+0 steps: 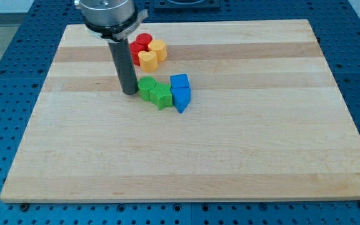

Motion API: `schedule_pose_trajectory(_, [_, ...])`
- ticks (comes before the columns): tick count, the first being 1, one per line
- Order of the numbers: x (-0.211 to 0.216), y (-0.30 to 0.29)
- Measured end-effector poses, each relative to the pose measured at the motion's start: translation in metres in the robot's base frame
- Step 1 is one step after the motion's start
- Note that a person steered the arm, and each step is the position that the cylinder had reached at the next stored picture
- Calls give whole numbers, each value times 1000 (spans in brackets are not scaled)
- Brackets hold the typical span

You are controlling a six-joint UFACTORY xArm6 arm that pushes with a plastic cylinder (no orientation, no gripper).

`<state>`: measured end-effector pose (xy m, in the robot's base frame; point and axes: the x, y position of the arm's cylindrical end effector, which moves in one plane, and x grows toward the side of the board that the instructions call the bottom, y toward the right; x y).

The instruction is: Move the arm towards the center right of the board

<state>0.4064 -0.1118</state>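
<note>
Near the view's top left of the wooden board (230, 156), the dark rod is seen standing upright, with my tip (130, 93) resting on the surface. No jaws are carried by the tool, and nothing is held by it. Just to the view's right of my tip, a green block (146, 87) lies almost touching it, and a second green block (162, 96) is pressed against the first. Two blue blocks, a cube (179, 81) and a wedge-like piece (182, 99), are packed against the green ones on their right. Behind the rod, towards the view's top, red blocks (140, 45) and two yellow blocks (157, 49) (147, 59) are clustered together. A straight line from my tip to the board's center right is blocked by the green and blue pieces.
</note>
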Motion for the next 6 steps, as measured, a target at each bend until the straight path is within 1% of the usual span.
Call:
schedule_pose_trajectory(2, [0, 4])
schedule_pose_trajectory(3, [1, -28])
schedule_pose_trajectory(4, [60, -34])
schedule_pose_trajectory(5, [128, 65])
schedule_pose_trajectory(6, [121, 212])
